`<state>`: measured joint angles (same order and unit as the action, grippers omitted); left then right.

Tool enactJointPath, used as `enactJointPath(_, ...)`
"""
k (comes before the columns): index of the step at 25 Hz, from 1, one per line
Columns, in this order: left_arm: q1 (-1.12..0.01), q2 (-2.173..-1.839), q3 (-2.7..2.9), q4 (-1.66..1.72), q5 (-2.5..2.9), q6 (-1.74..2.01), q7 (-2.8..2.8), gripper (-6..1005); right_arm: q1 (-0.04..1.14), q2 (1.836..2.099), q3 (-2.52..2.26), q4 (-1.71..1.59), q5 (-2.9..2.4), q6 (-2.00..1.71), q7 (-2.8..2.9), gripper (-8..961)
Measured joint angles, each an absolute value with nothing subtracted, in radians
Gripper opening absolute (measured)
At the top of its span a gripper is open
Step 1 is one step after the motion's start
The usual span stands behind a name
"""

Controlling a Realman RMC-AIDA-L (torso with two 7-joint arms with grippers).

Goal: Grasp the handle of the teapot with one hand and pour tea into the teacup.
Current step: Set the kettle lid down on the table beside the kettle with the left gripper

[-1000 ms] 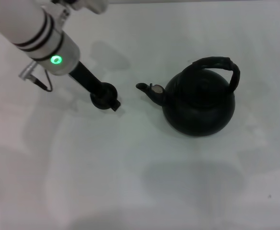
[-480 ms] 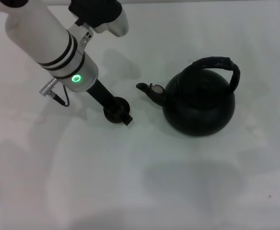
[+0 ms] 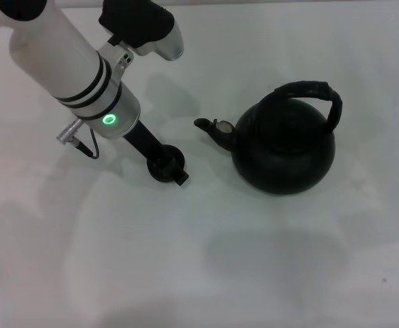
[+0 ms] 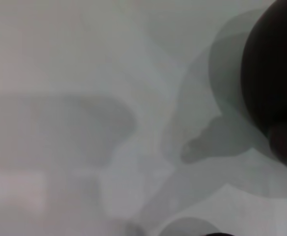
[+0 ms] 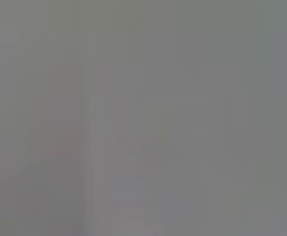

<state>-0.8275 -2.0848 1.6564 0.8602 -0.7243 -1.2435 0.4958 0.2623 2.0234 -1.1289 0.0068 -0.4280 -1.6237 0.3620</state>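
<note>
The left gripper covers the small dark teacup before the spout of the round matte black teapot, presumably positioning it; jaw state cannot be told.

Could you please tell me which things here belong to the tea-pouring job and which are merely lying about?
For the job: teapot; handle; teacup, at the tip of the left claw.
Not part of it: the white table under them.
</note>
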Motion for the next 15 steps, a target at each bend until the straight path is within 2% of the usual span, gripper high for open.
enactJointPath(15,-0.826,-2.082,1.657,0.871,-0.722,-1.246,0.493,713,0.262,2.023,-1.129,0.007,-0.428,-1.621,0.362,855)
